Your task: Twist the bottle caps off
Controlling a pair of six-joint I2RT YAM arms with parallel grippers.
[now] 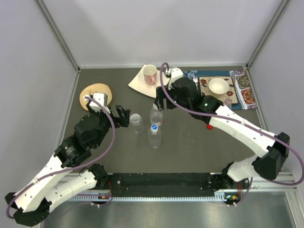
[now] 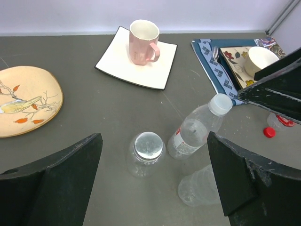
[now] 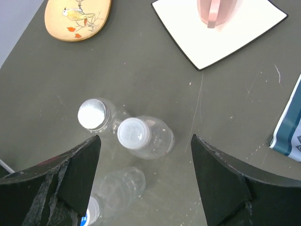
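Presently poising the right gripper (image 3: 145, 140), spread, above the white cap (image 3: 134, 133) of the upright slim bottle (image 3: 159, 141), ready to twist. Setting the left gripper (image 2: 154, 136) agape beside the squat bottle (image 2: 141, 164), likely to brace.

1. Your table (image 1: 190, 152): dark grey, matte, a few pale scuffs and specks.
2. Back wall (image 1: 161, 33): plain white. Side walls (image 1: 28, 71) look the same to you.
3. Metal posts (image 1: 57, 33) rise at both far corners.
4. Light even; shadows soft.
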